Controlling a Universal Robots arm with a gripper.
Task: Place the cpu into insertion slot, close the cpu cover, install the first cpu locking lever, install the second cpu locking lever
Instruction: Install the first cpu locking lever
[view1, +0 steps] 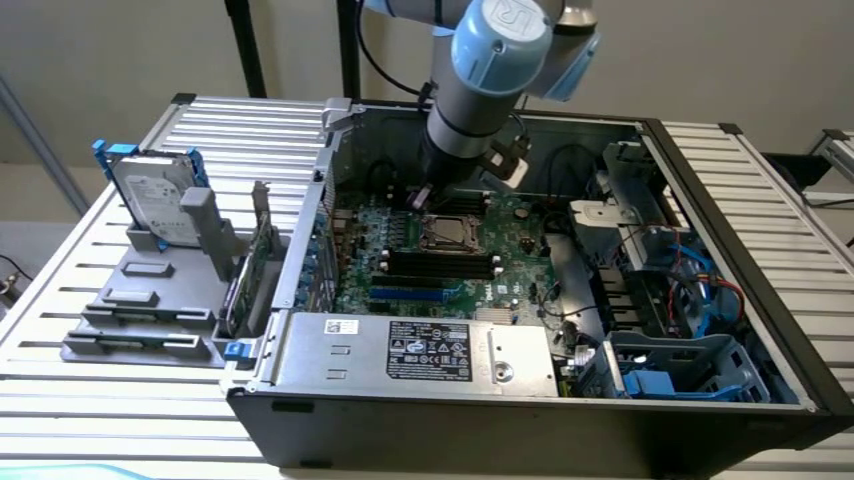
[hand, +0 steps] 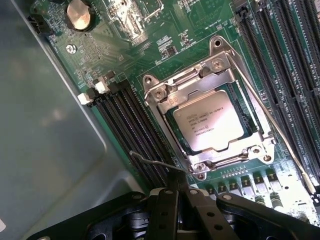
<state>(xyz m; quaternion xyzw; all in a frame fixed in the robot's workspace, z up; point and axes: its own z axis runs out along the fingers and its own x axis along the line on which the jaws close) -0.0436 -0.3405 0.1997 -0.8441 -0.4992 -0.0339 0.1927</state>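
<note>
Silvery cover (hand: 220, 76) closed over cpu (hand: 209, 120) in slot (view1: 445, 233); claw (hand: 177, 177) fingers together, tip at wire lever (hand: 155, 162), slot's 11 o'clock in exterior view.

I see a grey labelled power-supply box (view1: 400, 352) inside the open case (view1: 534, 432), a blue drive cage (view1: 683, 368) beside it. A hard drive (view1: 147, 195) sits on a grey rack (view1: 140, 320) outside.

The arm (view1: 461, 120) is built as a grey metal tube with rounded pale blue joint caps (view1: 501, 45), one of them marked with a white logo (view1: 514, 12), and a black cable (view1: 380, 68) is run alongside it. The gripper (hand: 178, 176) is made of black bars fastened with small silvery screws (hand: 223, 197).
</note>
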